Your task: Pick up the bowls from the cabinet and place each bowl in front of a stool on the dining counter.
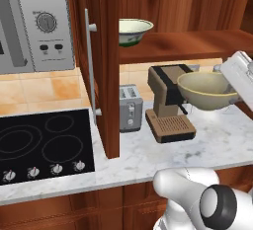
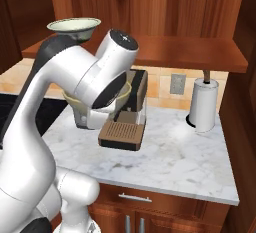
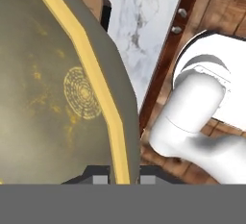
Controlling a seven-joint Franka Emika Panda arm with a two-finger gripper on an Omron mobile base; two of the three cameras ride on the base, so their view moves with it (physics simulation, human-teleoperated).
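My gripper (image 3: 122, 176) is shut on the rim of the beige-olive bowl (image 3: 62, 88), one finger on each side of the edge. I hold that bowl (image 1: 205, 91) tilted in the air above the coffee machine, below the cabinet shelf (image 1: 192, 44), with my hand at its right rim. The arm covers most of the bowl (image 2: 128, 90) in the right base view. The white bowl with the green rim (image 1: 132, 30) stands on the shelf of the reddish-brown cabinet, whose door (image 1: 106, 66) hangs open with its silver bar handle (image 1: 90, 61). Stools and dining counter are out of view.
Under the held bowl a brown coffee machine (image 1: 168, 108) stands on the marble worktop (image 1: 222, 142), with a toaster (image 1: 130, 108) to its left. A black stove (image 1: 44, 145) and a microwave (image 1: 34, 21) lie further left. A paper towel roll (image 2: 203, 104) stands at the right.
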